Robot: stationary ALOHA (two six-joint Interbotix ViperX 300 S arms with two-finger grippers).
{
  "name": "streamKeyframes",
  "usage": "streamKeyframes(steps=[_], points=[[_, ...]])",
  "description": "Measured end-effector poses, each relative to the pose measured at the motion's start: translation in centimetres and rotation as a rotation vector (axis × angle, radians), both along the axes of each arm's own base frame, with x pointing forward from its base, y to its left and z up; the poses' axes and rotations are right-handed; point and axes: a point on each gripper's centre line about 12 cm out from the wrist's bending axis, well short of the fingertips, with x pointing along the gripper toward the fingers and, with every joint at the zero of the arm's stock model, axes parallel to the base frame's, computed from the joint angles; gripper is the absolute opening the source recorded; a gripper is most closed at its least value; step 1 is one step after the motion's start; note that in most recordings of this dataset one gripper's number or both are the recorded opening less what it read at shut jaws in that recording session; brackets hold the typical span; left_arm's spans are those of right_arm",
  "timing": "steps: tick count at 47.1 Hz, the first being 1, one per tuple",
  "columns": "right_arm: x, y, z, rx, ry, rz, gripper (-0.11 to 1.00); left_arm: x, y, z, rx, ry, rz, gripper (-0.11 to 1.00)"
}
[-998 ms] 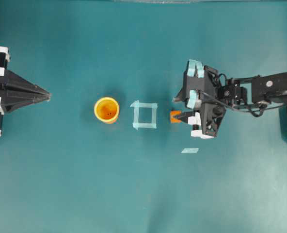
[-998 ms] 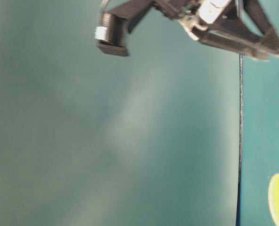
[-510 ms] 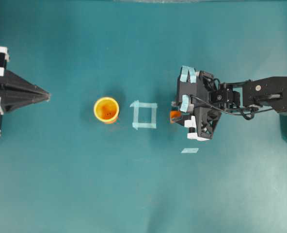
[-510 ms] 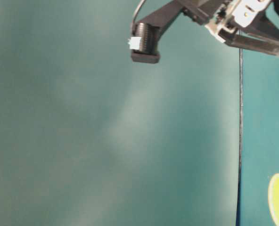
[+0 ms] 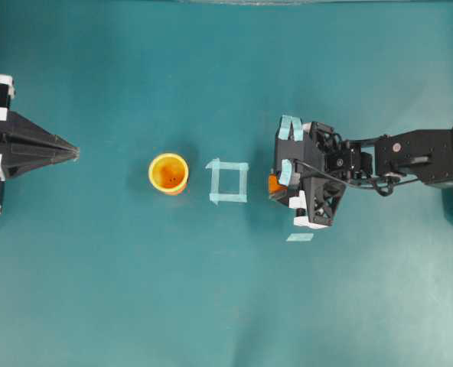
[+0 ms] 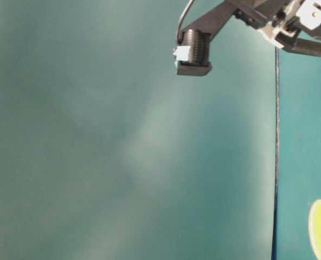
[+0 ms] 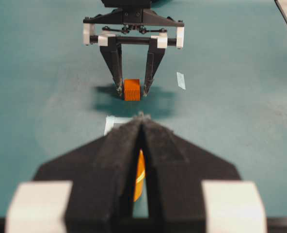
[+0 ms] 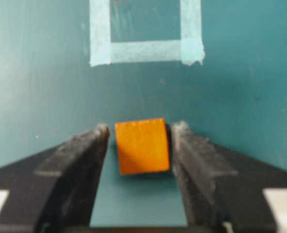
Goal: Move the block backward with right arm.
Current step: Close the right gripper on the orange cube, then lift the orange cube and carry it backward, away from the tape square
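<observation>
One block (image 8: 142,146), orange. One cup (image 5: 168,173), orange-yellow. One tape square (image 5: 229,182), made of four pale strips. One loose tape strip (image 5: 299,237) on its own. Two arms: the right arm (image 5: 410,157) and the left arm (image 5: 16,145), each bearing one gripper, so two grippers: right gripper (image 8: 138,145), left gripper (image 7: 141,116). One table (image 5: 211,306), teal.

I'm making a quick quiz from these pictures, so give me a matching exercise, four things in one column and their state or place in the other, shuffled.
1. block
2. cup
3. left gripper
4. right gripper

A. shut, at the table's edge
B. open, fingers on either side of the cube
C. upright, beside the tape square
D. on the table between two fingers

Pairs: 1-D, 2-C, 3-A, 4-B
</observation>
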Motion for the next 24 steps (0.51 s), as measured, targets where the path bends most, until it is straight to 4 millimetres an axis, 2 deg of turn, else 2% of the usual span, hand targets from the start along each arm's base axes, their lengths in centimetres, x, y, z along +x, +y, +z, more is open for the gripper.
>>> streamKeyframes(steps=[10,19,24], points=[[0.07,0.05,0.01,-0.001,-0.003,0.003,0.54,-0.07,-0.03,0.07,-0.003,-0.003,-0.001,0.00],[0.02,0.05,-0.04,0.000,0.003,0.002,0.40,-0.07,0.00,0.07,0.002,-0.003,0.000,0.00],[0.14,0.05,0.05,0.002,0.014,0.001,0.40,-0.06,0.00,0.14,0.003,-0.005,0.000,0.00]])
